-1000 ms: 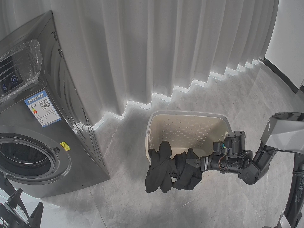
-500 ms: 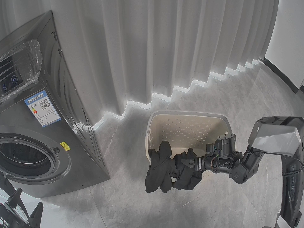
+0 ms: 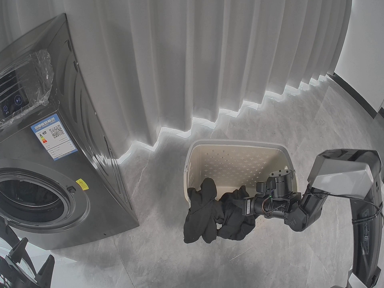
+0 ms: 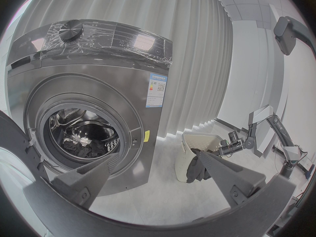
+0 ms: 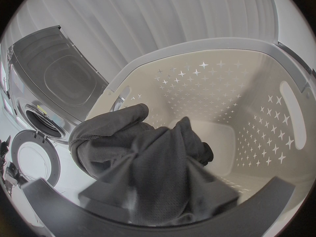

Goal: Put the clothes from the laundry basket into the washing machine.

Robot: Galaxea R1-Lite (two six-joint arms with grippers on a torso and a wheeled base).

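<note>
Right gripper (image 5: 161, 198) clamped on black crumpled garment (image 3: 212, 217) hanging over rim of cream perforated plastic laundry basket (image 3: 232, 145). Left gripper (image 4: 158, 155) wide open, empty. Grey front-loading washing machine (image 3: 60, 181) has dark clothes (image 4: 85, 148) in drum. Probably last garment; transfer left.

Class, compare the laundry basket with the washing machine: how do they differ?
The basket is pale with star-shaped holes; the washing machine is grey metal. The basket's dark garment drapes over its rim; the washing machine's clothes lie inside its drum. Both hold dark clothes.
</note>
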